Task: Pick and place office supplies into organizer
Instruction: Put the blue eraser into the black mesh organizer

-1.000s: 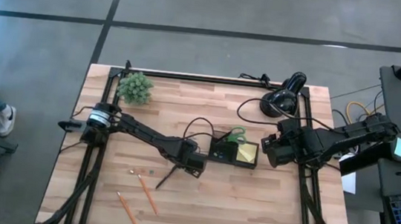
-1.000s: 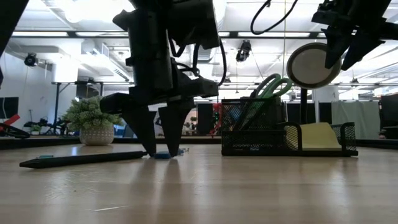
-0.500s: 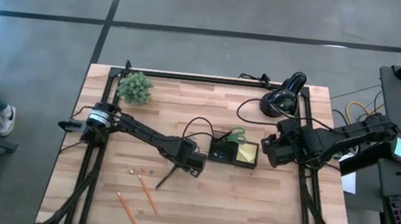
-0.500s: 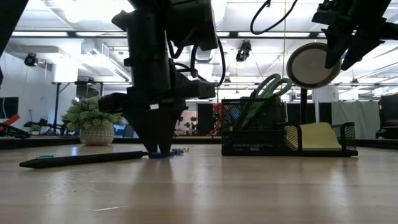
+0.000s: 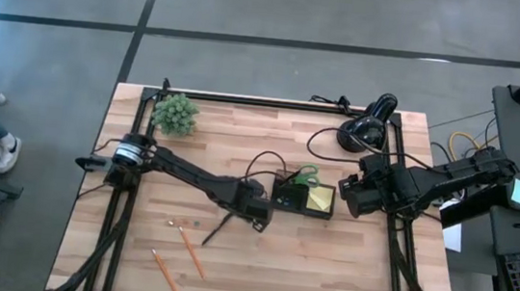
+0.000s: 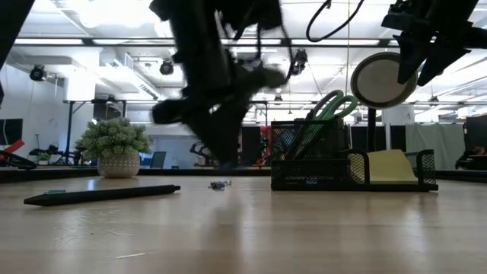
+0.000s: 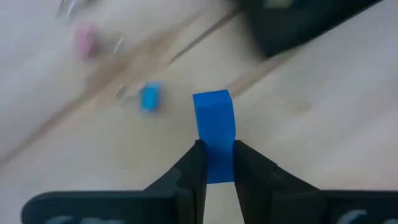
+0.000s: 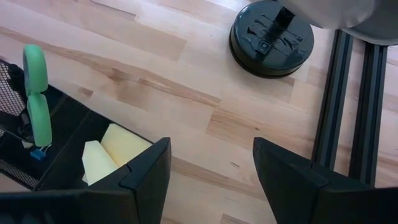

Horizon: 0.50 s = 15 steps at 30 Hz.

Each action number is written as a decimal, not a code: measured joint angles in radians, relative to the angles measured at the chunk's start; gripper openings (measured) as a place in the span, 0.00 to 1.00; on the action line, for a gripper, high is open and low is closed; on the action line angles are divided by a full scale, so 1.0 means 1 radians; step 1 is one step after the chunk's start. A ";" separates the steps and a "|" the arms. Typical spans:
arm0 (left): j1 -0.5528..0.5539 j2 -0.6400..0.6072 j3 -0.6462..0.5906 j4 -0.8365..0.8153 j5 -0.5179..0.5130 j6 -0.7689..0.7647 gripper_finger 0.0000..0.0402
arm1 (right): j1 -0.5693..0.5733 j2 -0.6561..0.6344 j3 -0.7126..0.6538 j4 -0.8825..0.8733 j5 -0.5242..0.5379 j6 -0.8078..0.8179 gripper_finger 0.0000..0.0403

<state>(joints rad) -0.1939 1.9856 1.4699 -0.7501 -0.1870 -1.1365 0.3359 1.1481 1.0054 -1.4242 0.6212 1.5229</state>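
My left gripper [image 7: 216, 149] is shut on a small blue piece [image 7: 214, 118]. It hangs above the table just left of the black organizer [image 5: 303, 197], and shows blurred in the low view [image 6: 221, 148]. The organizer holds green-handled scissors [image 5: 307, 177] and a yellow sticky-note pad [image 5: 322, 200]. A dark pen [image 5: 215, 230] and two orange pencils [image 5: 193, 253] [image 5: 167, 276] lie flat on the table. My right gripper [image 8: 211, 168] waits open above the table, right of the organizer. My left gripper pinches the blue piece by its two opposite side faces [image 7: 214, 163] between its two fingers. The fingers come from above, pointing steeply down. Most of the piece sticks out past the fingertips. It is lifted clear of the table.
A green plant [image 5: 176, 113] stands at the far left and a black desk lamp [image 5: 364, 123] at the far right, its round base [image 8: 272, 37] near my right gripper. A small clip [image 6: 219, 185] lies on the table under my left gripper. Bare wood lies at the near right.
My left gripper has shut on the blue piece, which lay on the table between its open fingers. It has then risen and shifted toward the organizer, lifting the piece clear of the table. The small clip stayed where it was.
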 joint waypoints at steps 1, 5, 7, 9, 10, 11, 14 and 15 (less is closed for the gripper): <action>-0.002 -0.005 0.015 0.016 -0.015 0.026 0.12 | 0.000 0.000 0.000 0.000 0.000 0.001 0.54; -0.004 -0.018 0.056 0.128 -0.057 0.268 0.12 | 0.000 0.000 0.000 0.001 0.000 0.009 0.54; -0.005 -0.018 0.071 0.175 -0.054 0.472 0.12 | 0.000 0.000 0.000 0.000 0.000 0.010 0.54; -0.004 -0.018 0.085 0.176 -0.054 0.655 0.12 | 0.000 0.000 0.000 0.001 -0.001 0.010 0.54; -0.001 -0.019 0.087 0.177 -0.055 0.743 0.12 | 0.000 0.000 0.000 0.001 -0.004 0.010 0.54; 0.002 -0.019 0.087 0.175 -0.054 0.831 0.12 | 0.000 0.000 0.000 0.000 -0.007 0.010 0.54; 0.023 -0.019 0.087 0.173 -0.053 1.056 0.12 | 0.000 0.000 0.000 0.000 -0.018 0.010 0.54; 0.035 -0.019 0.087 0.174 -0.053 1.098 0.12 | 0.000 0.000 0.000 0.000 -0.019 0.011 0.54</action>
<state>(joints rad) -0.1593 1.9671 1.5570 -0.5760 -0.2405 -0.0389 0.3359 1.1481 1.0054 -1.4242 0.6022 1.5342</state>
